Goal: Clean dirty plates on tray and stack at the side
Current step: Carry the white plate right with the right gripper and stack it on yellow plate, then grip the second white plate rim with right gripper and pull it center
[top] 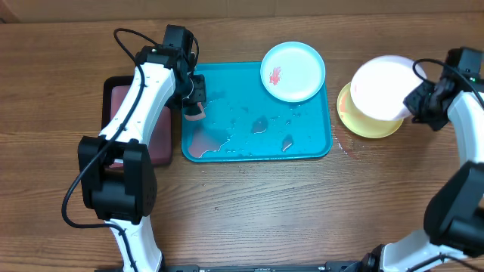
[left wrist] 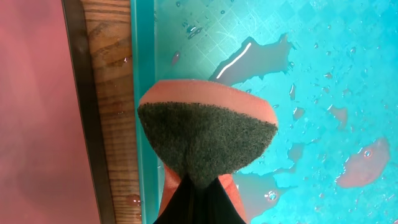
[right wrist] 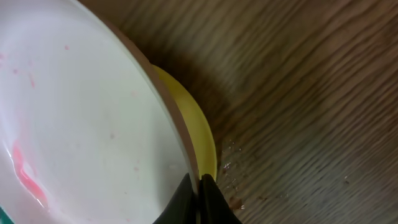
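shows 3 plates, 1 on the tray point(top: 227, 79) and 2 off it. finds the light blue plate point(top: 295, 72) lying in the teal tray's far right corner, with a red-orange smear point(top: 275, 74) left of its middle. puts the yellow-green plate point(top: 370, 127) flat on the bench point(top: 265, 204) just right of the tray, and the white plate point(top: 382, 87) over it, covering most of it. has the right hand point(top: 417, 102) pinched on the white plate's right rim, fingers point(right wrist: 180, 205) clamped either side of the edge in the right wrist view. reveals faint pink streaks on the white plate's face; cannot tell whether it touches the plate below. places the left hand point(top: 195, 97) over the tray's left edge, closed on an orange sponge point(top: 194, 113) with a dark green scrubbing face, squeezed so that it bulges. shows pinkish puddles and droplets across the tray floor. sets a smaller black-rimmed tray point(top: 117, 102) with a pinkish inside on the bench just left of the teal one, a strip of wood between them.
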